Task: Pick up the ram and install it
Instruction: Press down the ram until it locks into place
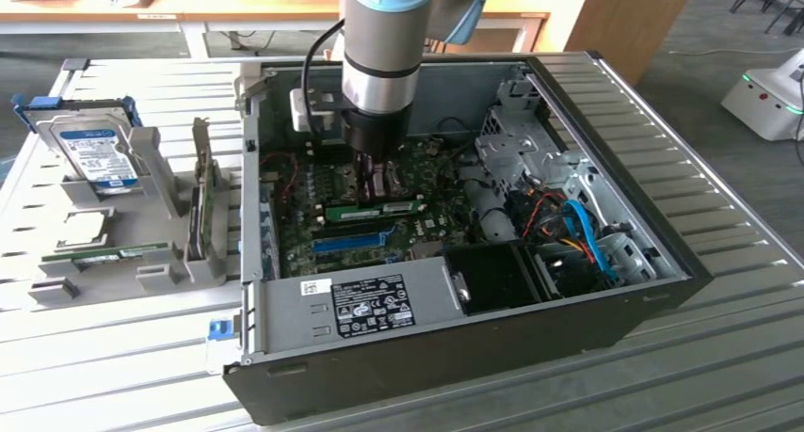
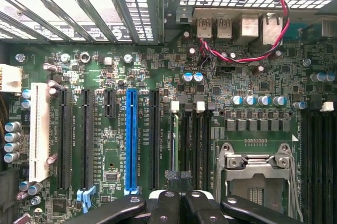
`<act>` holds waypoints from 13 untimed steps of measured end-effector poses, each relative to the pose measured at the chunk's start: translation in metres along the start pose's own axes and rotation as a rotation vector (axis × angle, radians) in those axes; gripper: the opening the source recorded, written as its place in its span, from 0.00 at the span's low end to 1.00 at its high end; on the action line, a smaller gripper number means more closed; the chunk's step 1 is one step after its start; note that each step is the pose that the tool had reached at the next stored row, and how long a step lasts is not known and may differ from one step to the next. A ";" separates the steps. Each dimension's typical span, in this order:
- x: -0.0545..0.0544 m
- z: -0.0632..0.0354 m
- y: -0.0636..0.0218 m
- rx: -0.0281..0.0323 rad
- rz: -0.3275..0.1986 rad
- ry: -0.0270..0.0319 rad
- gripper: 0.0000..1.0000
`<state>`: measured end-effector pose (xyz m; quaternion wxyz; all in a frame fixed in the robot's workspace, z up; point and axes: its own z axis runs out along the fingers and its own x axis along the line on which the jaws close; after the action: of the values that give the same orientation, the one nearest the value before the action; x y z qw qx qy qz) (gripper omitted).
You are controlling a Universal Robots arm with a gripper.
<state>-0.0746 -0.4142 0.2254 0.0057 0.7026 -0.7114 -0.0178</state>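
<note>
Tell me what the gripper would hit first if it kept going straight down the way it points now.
Probably the green ram seated in the motherboard, right beneath the shut gripper inside the open computer case. Depth is unclear; it may be touching already.

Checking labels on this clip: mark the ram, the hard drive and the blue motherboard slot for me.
ram point(image 1: 377, 209): exterior view, on its pale label, inside the case below the tool.
hard drive point(image 1: 98, 150): exterior view, on its blue-and-white label.
blue motherboard slot point(image 2: 130, 140): wrist view, middle of its long blue body.
</note>
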 end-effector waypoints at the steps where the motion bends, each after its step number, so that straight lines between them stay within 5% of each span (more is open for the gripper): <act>1: 0.000 0.0001 0.0000 -0.0001 0.000 0.0001 0.10; 13: 0.001 0.0015 -0.0001 -0.0002 0.000 0.0003 0.10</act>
<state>-0.0746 -0.4147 0.2239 0.0059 0.7026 -0.7114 -0.0178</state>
